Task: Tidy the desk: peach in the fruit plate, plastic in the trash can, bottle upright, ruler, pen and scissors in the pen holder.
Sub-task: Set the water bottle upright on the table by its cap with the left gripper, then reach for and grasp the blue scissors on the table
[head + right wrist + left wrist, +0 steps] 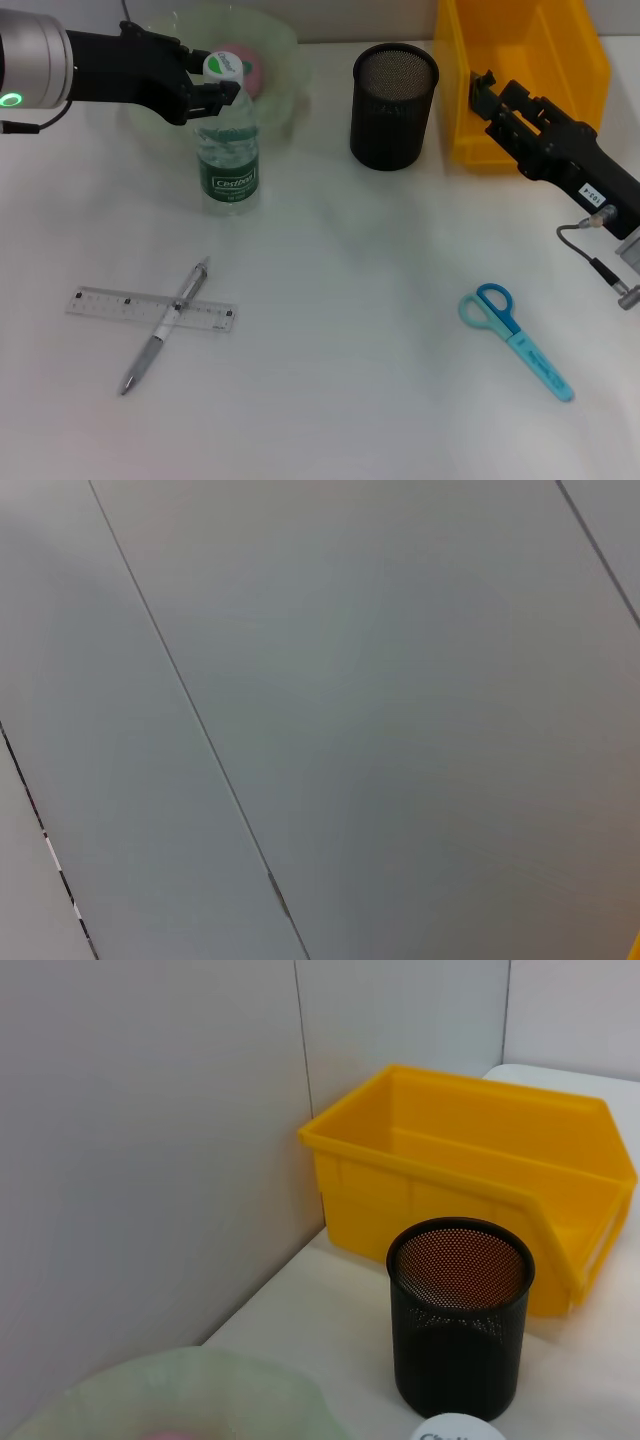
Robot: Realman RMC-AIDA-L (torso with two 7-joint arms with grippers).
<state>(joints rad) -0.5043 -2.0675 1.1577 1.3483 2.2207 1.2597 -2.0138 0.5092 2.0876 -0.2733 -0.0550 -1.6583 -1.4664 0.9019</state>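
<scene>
The clear water bottle (229,150) stands upright in front of the pale green fruit plate (283,52). My left gripper (213,78) is opening around the bottle at its white cap (456,1429). The pink peach (251,70) lies in the plate, just behind the cap. A clear ruler (105,303) lies at the front left with a silver pen (165,326) crossed over it. Blue scissors (518,338) lie at the front right. The black mesh pen holder (394,105) stands at the back centre. My right gripper (482,92) hangs open over the yellow trash can (570,55). Plastic shows in the bottle and the trash can.
A grey panelled wall (150,1160) runs behind the table. The yellow trash can (470,1175) stands just to the right of the pen holder (460,1315). White tabletop (350,300) lies between the ruler and the scissors.
</scene>
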